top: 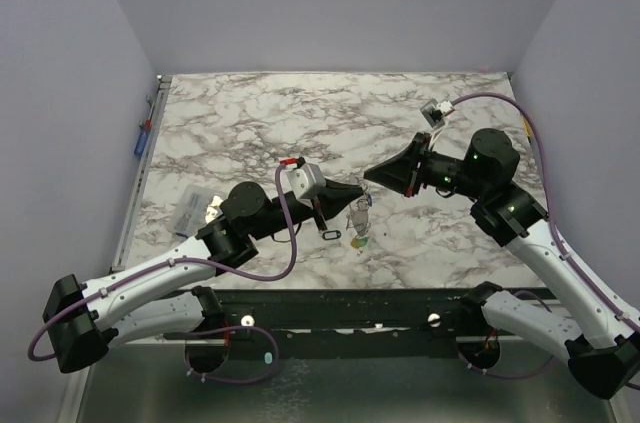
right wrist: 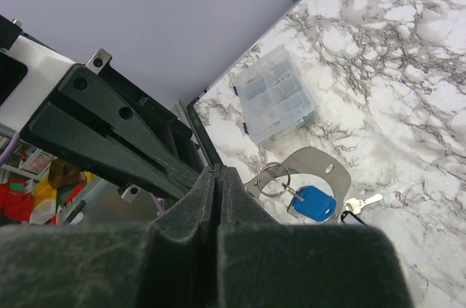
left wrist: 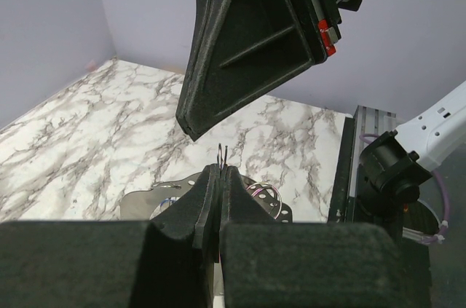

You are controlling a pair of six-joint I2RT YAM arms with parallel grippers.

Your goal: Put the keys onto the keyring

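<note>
My left gripper is shut; in the left wrist view two thin wire ends of the keyring stick up from between its pads. My right gripper is shut tip to tip against it, and I see nothing between its jaws. Below them a small split ring carries a blue-headed key and hangs from my left gripper with a flat grey metal plate. A small silver key lies beside it. The key cluster shows under the grippers.
A clear plastic box stands at the left, also in the right wrist view. A small black oval ring lies near the front edge. A blue pen sits at the left wall.
</note>
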